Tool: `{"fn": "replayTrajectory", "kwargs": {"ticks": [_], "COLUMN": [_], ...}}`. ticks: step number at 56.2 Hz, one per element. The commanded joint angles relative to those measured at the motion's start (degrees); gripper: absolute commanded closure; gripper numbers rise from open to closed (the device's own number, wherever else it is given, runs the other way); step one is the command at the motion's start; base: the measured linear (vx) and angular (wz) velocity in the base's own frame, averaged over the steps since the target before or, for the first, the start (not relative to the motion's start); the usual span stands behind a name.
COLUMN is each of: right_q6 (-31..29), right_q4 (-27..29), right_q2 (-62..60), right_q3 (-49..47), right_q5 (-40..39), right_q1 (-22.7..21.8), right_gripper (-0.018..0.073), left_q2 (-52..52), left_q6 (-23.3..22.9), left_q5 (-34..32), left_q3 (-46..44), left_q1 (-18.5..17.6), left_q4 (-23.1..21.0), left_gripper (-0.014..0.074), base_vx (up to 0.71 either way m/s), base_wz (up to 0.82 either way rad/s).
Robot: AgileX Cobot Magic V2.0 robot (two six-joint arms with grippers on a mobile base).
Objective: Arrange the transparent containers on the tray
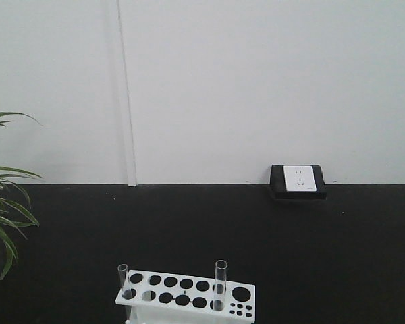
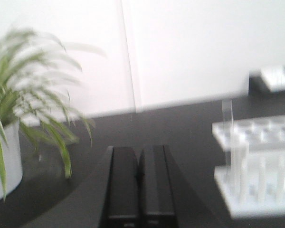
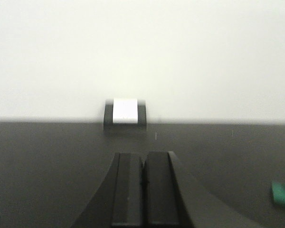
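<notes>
Both glass tubes stand upright in the white rack point(image 1: 162, 310) at the near edge of the bench point(image 1: 324, 256). The left tube point(image 1: 123, 278) sits in a hole at the rack's left end and the right tube point(image 1: 221, 283) in a hole right of its middle. The two are well apart, with empty holes between them. The yellow tray shows in none of the views, so you will need to find it before you carry anything.

Your left pincer point(image 2: 140, 183) is together with nothing between its fingers, and it points past the plant point(image 2: 23, 109) with the rack to its right. That view is blurred, so the pale upright streak on the rack is probably a tube, though you should not trust it for aiming. Your right pincer point(image 3: 143, 185) is likewise together and empty, facing the wall socket point(image 3: 126, 113) at the far side of the bench.

Expect the tubes to be light, stiff, smooth and brittle. Glass gives no warning before it cracks, and a round wall tends to slide or roll between flat fingers. Take hold on the bare length above the rack, just under the rim, with the fingers square across the tube and only a gentle squeeze. Lift straight up so the glass does not lever against the hole. Once laid flat, a tube is likely to roll.
</notes>
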Motion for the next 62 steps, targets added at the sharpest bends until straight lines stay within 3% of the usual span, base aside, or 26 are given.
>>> {"fn": "replayTrajectory", "kwargs": {"ticks": [1,6,12,20,32,48,62], "right_q6": [-0.6,0.8,1.8,1.8,1.8,1.8,1.8], "right_q4": [-0.6,-0.2,-0.3,-0.3,-0.3,-0.3,-0.3], "right_q2": [-0.5,-0.5,0.5,9.1,27.4,42.3,47.1], "right_q3": [0.2,-1.6,-9.4,-24.2,-40.6,-45.7,-45.7], "right_q5": [-16.1,-21.3,-17.6,-8.9,-5.6,-6.0,-5.8], "right_q1": [-0.4,-0.4,-0.4,-0.4,-0.4,-0.4,-0.4], "right_gripper": [0.0571,0.0571,0.0571,0.0571,0.0571,0.0571,0.0537], "left_q2": [-0.8,-0.7,1.9,12.4,33.7,48.9,52.4], "left_q6": [-4.8,-6.0,-3.4,-1.7,-1.7,-2.2,-2.2], "left_q5": [-9.5,-4.2,-0.6,-1.3,-3.3,-5.3,-6.8], "left_q3": [-1.8,-8.1,-17.8,-30.5,-44.0,-47.1,-47.1], "left_q1": [0.1,0.1,0.1,0.1,0.1,0.1,0.1], "left_q4": [-2.1,-2.0,1.2,4.1,3.8,3.3,3.3], "left_gripper": [0.0597,0.0597,0.0597,0.0597,0.0597,0.0595,0.0550], "base_vx": [0.00,0.00,0.00,0.00,0.00,0.00,0.00], "base_wz": [0.00,0.00,0.00,0.00,0.00,0.00,0.00]}}
